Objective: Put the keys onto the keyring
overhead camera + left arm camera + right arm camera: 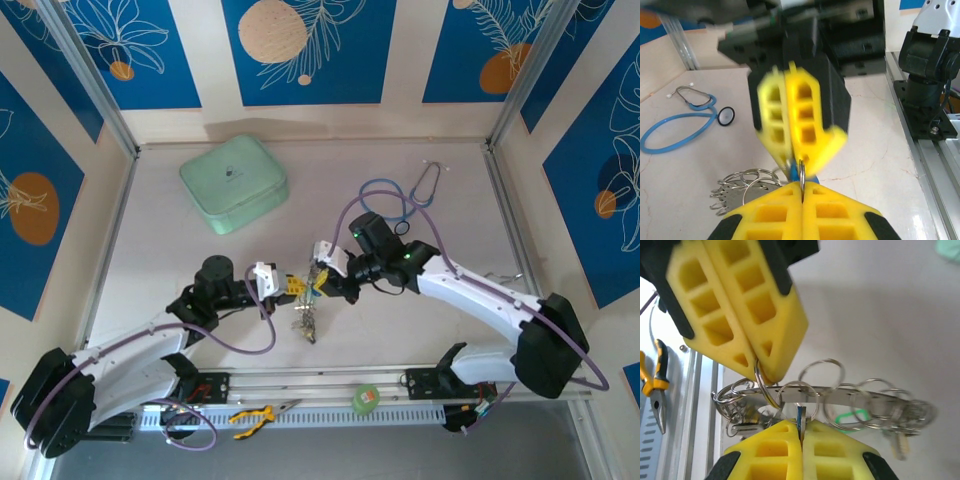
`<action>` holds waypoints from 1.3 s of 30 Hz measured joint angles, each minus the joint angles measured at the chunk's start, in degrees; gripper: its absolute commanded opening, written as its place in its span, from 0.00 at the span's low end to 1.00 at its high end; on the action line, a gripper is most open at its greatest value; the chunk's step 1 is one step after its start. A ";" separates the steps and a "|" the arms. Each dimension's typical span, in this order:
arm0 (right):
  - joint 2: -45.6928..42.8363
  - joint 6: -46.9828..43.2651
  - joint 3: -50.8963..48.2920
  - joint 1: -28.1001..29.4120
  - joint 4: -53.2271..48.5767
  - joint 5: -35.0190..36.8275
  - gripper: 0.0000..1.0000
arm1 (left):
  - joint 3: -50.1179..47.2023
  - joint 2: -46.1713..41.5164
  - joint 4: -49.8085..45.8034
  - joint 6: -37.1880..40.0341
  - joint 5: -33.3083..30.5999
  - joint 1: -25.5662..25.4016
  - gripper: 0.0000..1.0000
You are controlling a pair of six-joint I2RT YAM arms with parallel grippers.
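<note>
The job looks about midway. The keyring (860, 396) is held up above the bench (170, 250) between the 2 arms. Its band already carries several loops, a green tag (850, 417) and a few blurred keys (900, 440). The left gripper (762, 372) is clamped on 1 small loop (759, 382) near the band's end. The right gripper (801, 426) is pressed together on a thin blue piece (800, 415), probably a key's tag, with its tip just beside that loop. I cannot tell whether it is threaded. I judge this 1 is not yet fully on, and any loose keys would follow it.
</note>
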 measured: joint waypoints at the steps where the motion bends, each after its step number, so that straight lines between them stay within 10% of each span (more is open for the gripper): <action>1: -0.98 0.00 0.00 -0.31 -0.04 -0.04 0.00 | 0.04 0.02 -0.72 0.42 -0.09 0.00 0.00; 9: -2.08 -0.72 0.76 -0.26 -2.78 0.09 0.00 | 2.45 0.20 -6.62 3.54 -0.92 -0.66 0.04; 11: -2.08 -1.14 0.83 -0.24 -3.65 0.44 0.00 | 2.80 0.31 -7.39 3.87 -1.49 -0.74 0.38; 17: -2.08 -2.25 2.71 -0.15 -6.19 3.69 0.00 | 1.75 -1.77 -5.51 -0.15 -6.23 -0.74 1.00; 29: 13.46 -2.29 17.81 5.66 -2.51 5.60 0.00 | -0.79 -40.59 -22.38 -15.56 -52.59 -0.74 0.99; 39: 20.55 3.58 16.87 4.68 4.39 7.15 0.00 | -0.39 -30.60 -21.46 -21.11 -72.94 -0.74 1.00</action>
